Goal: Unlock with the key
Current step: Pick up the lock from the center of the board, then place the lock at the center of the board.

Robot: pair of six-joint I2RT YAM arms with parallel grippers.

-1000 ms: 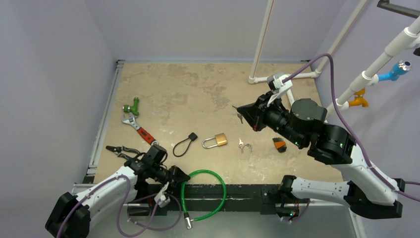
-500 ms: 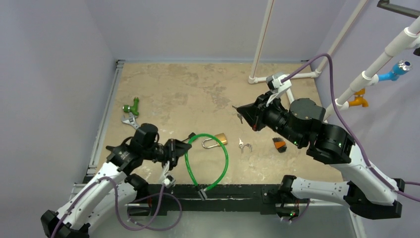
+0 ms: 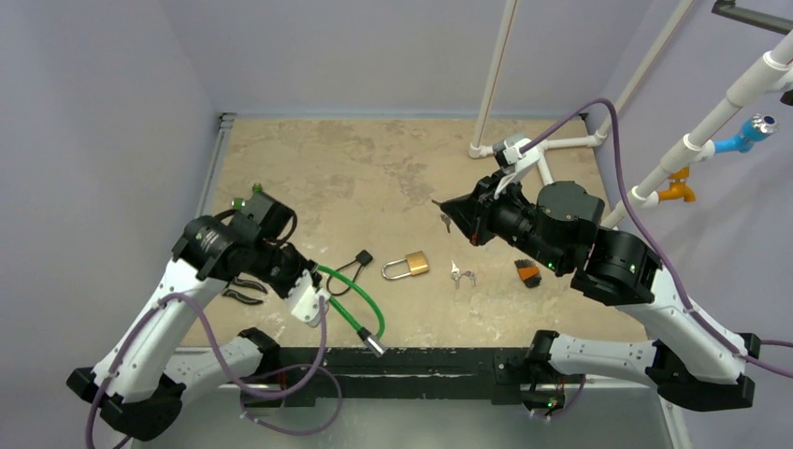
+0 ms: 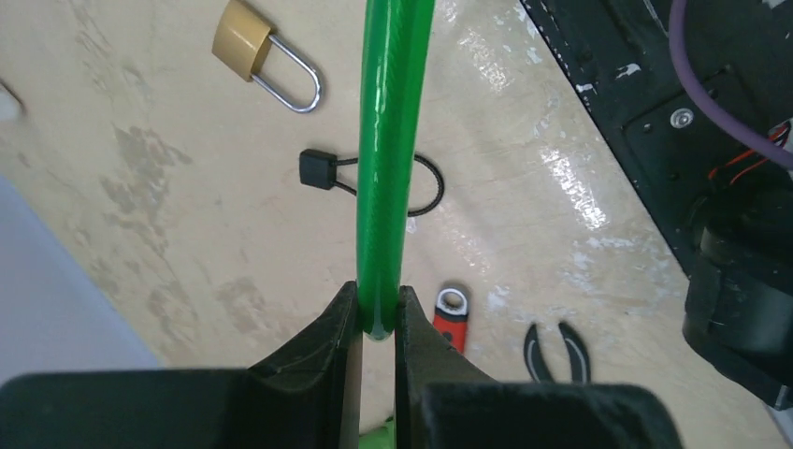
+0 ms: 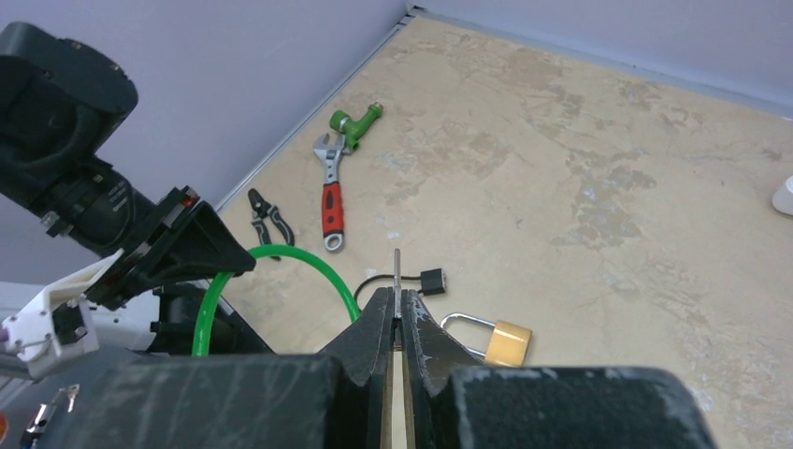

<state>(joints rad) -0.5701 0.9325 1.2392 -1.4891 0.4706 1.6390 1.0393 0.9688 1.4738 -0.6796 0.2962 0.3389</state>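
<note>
My left gripper (image 3: 313,272) is shut on a green cable lock (image 3: 350,297), held above the table's front left; the cable's metal end (image 3: 374,344) hangs toward the front edge. The left wrist view shows the cable (image 4: 388,168) pinched between both fingers. A thin silver key (image 5: 396,273) sticks out of my right gripper (image 3: 447,217), which is shut on it and raised over the middle right. A brass padlock (image 3: 411,265) lies on the table between the arms, its shackle closed. Beside it lies a small black cable lock (image 3: 348,272).
Loose keys (image 3: 461,274) and an orange-and-black brush (image 3: 528,272) lie right of the padlock. A red-handled wrench (image 5: 329,192), black pliers (image 5: 266,217) and a green fitting (image 5: 353,121) sit at the left. White pipes (image 3: 488,94) stand at the back right.
My left arm has lifted the green cable lock from the front edge and swung it left and back. The right gripper with the key has shifted slightly left.
</note>
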